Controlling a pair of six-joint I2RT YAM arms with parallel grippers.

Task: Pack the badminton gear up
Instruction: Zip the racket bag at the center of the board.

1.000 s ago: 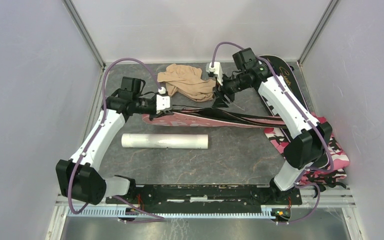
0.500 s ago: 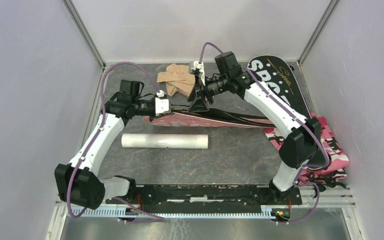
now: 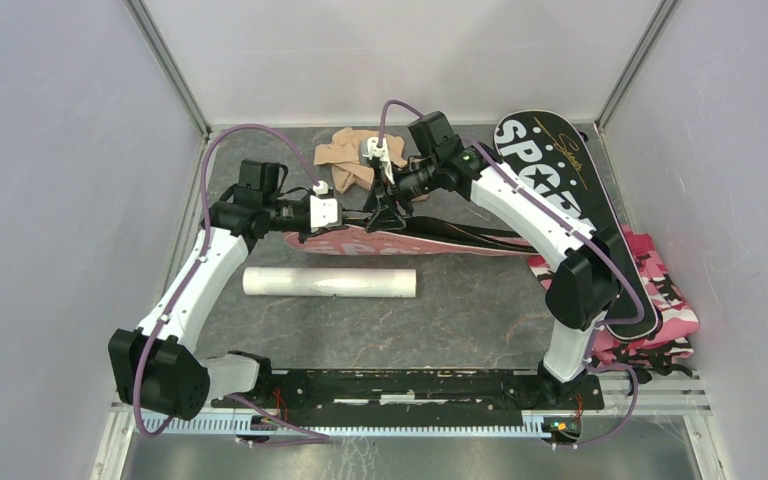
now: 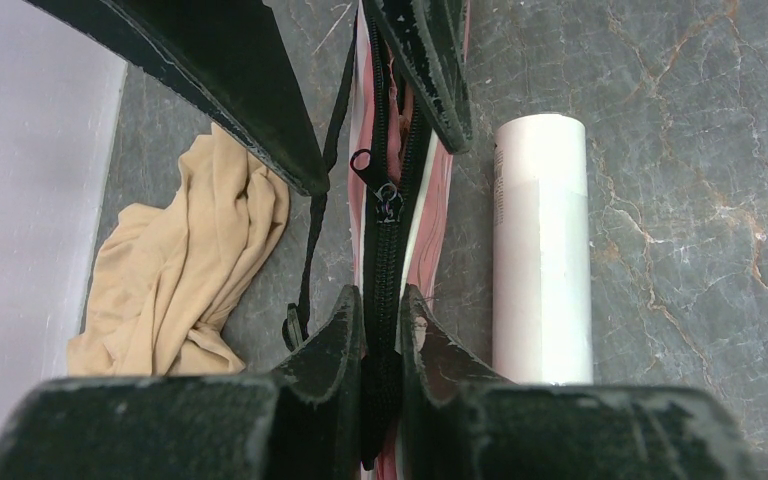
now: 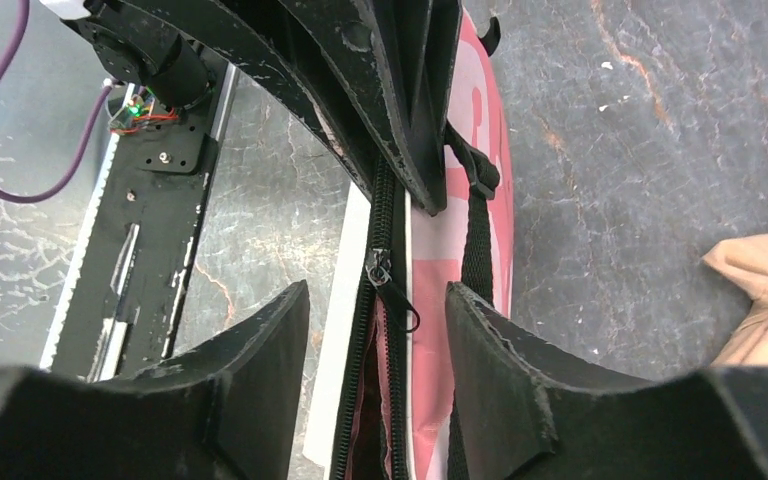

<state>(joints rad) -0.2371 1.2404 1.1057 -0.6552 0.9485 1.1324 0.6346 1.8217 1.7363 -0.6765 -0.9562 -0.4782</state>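
The pink "SPORT" cover (image 3: 400,240) lies on edge across the table's middle, zipper side up. My left gripper (image 3: 346,215) is shut on its black zipper band (image 4: 381,310). The zipper pull (image 4: 388,200) sits just beyond the left fingertips. My right gripper (image 3: 380,212) is open and straddles the zipper, with the pull (image 5: 380,268) between its fingers (image 5: 260,340). It faces the left gripper closely. The long white tube (image 3: 330,282) lies in front of the cover. The black "SPORT" cover (image 3: 560,200) lies at the right. Rackets and shuttlecocks are out of view.
A tan cloth (image 3: 345,155) is bunched at the back, just behind both grippers. A pink camouflage cloth (image 3: 672,300) lies at the right under the black cover's near end. Walls close in the table on three sides.
My right gripper has moved left along the pink cover's zipper toward the left gripper, uncovering the black cover's print. The left gripper has kept its hold in place.
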